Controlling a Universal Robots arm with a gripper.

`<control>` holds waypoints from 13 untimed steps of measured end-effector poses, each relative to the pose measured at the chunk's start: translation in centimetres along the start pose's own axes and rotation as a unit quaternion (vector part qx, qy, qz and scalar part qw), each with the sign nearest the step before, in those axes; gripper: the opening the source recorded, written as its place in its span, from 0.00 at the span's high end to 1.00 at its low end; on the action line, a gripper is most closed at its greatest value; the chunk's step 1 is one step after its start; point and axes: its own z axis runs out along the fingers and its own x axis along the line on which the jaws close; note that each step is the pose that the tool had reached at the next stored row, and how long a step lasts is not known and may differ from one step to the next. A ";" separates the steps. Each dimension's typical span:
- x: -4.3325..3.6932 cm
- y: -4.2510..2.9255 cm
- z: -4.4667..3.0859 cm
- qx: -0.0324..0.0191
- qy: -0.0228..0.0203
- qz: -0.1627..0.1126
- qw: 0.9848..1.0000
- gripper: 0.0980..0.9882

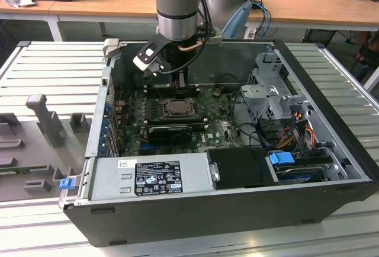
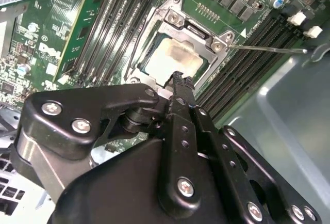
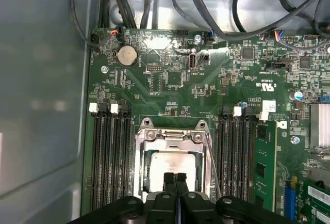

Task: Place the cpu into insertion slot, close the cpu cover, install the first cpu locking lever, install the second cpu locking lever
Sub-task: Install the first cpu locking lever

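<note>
The cpu (image 3: 170,163) lies flat in the insertion slot (image 1: 176,108), its pale face (image 2: 172,56) showing through the opening of the cpu cover (image 3: 172,135). The silver cover frame (image 2: 178,22) lies down around the chip. A thin locking lever (image 2: 268,49) sticks out from one socket corner across the black RAM slots; in the first wrist view a lever wire (image 3: 212,159) runs along the socket's side. My gripper (image 3: 175,176) is shut with nothing between its fingers, the tips (image 2: 179,77) close over the edge of the chip. In the exterior view the gripper (image 1: 179,85) hangs just behind the socket.
The open computer case (image 1: 237,209) walls in the motherboard (image 3: 170,79). RAM slots (image 3: 111,157) flank the socket on both sides. Cables (image 3: 206,2) hang along the case wall. A power supply (image 1: 154,174) and drive cage (image 1: 272,91) fill the near side and the exterior view's right.
</note>
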 end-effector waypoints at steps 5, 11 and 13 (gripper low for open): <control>0.08 0.17 -2.33 0.022 0.001 0.001 1.000 0.99; 0.08 0.08 -2.24 0.028 0.004 -0.081 0.996 0.99; 0.07 0.07 -2.21 0.029 0.006 -0.109 0.994 0.99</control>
